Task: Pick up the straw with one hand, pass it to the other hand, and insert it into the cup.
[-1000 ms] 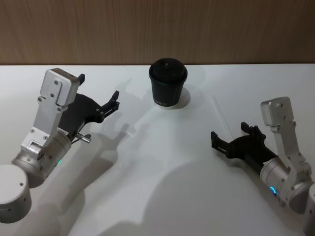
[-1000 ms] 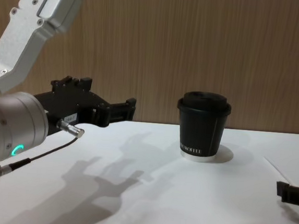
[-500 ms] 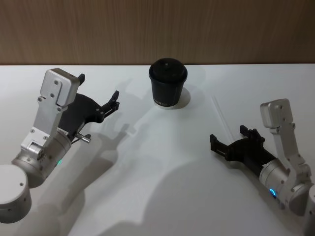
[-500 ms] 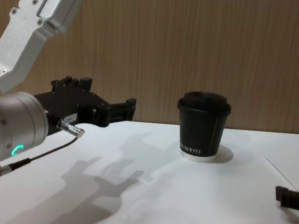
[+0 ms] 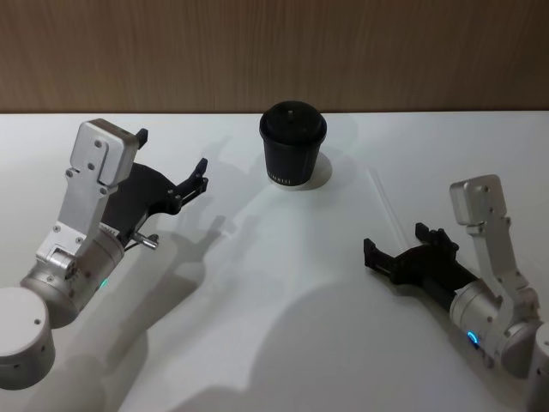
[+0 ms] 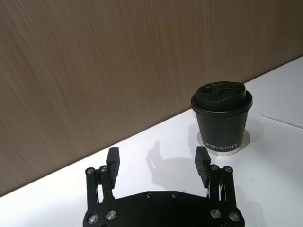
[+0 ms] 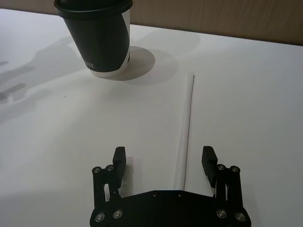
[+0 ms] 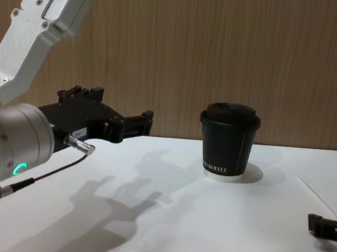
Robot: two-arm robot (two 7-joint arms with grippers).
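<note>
Robot test station in a lab-type room. Grounds: a plain white desk (image 5: 283, 343) stands against a brown wood-grain wall (image 5: 274, 51). A silver left arm (image 5: 86, 215) and right arm (image 5: 497, 283), each with a lit status ring, reach over it. A lidded black paper cup (image 5: 292, 154) stands on it. The exact kind of premises cannot be told.

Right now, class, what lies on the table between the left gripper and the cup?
Nothing: the left wrist view shows bare table, only shadow, between the left gripper, fingers open, and the cup.

Bright even light, soft shadows (faint beside the cup (image 5: 292, 146)) across white table (image 5: 257, 266)
</note>
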